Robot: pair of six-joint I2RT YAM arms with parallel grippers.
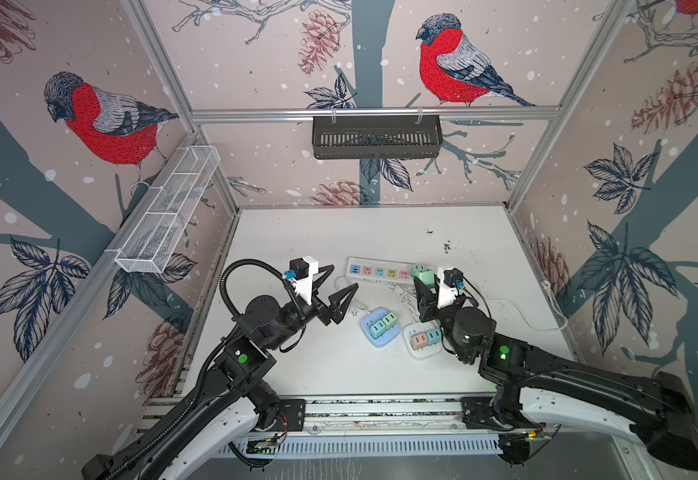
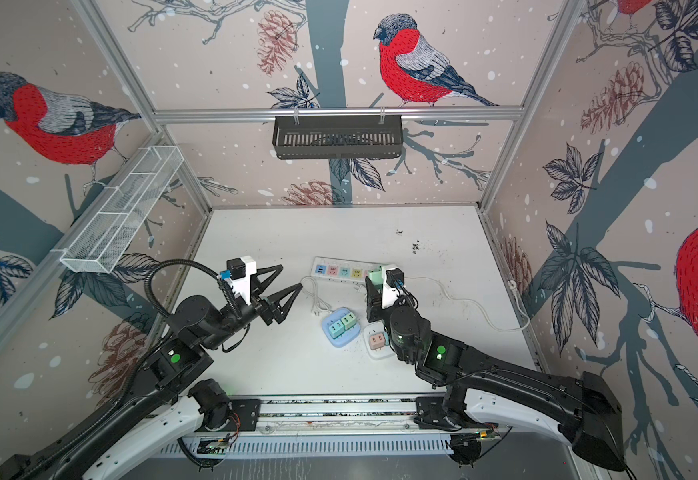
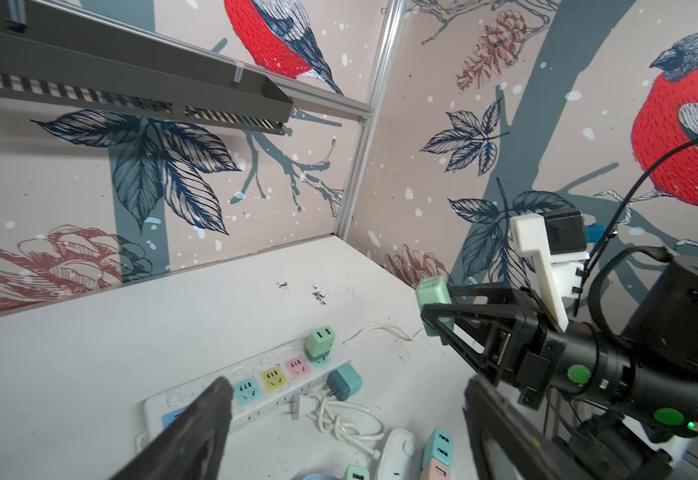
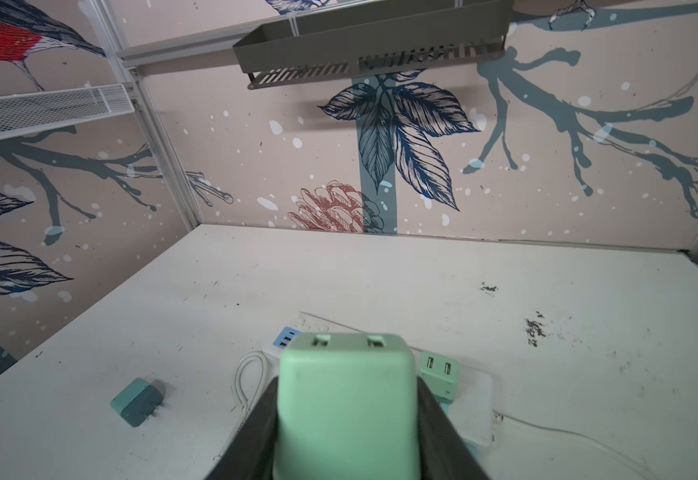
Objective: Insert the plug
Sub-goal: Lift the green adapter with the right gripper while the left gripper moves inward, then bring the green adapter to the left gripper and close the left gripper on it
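My right gripper (image 4: pixel 347 390) is shut on a mint green plug (image 4: pixel 345 411), a cube with two USB slots on its top face. It hangs just above the right end of the white power strip (image 1: pixel 380 272), close to a second green plug (image 4: pixel 438 370) that is seated in the strip. In the left wrist view the held plug (image 3: pixel 432 291) sits between the right arm's black fingers. My left gripper (image 1: pixel 344 277) stands open and empty above the table, left of the strip (image 3: pixel 255 386). A dark teal plug (image 3: pixel 345 382) lies loose on the table beside the strip.
A knotted white cord (image 3: pixel 339 419) lies in front of the strip. A blue socket pad (image 1: pixel 376 328) and a white one (image 1: pixel 422 340) hold small coloured plugs between the arms. A black shelf (image 1: pixel 376 137) hangs on the rear wall, a wire basket (image 1: pixel 168 208) on the left wall.
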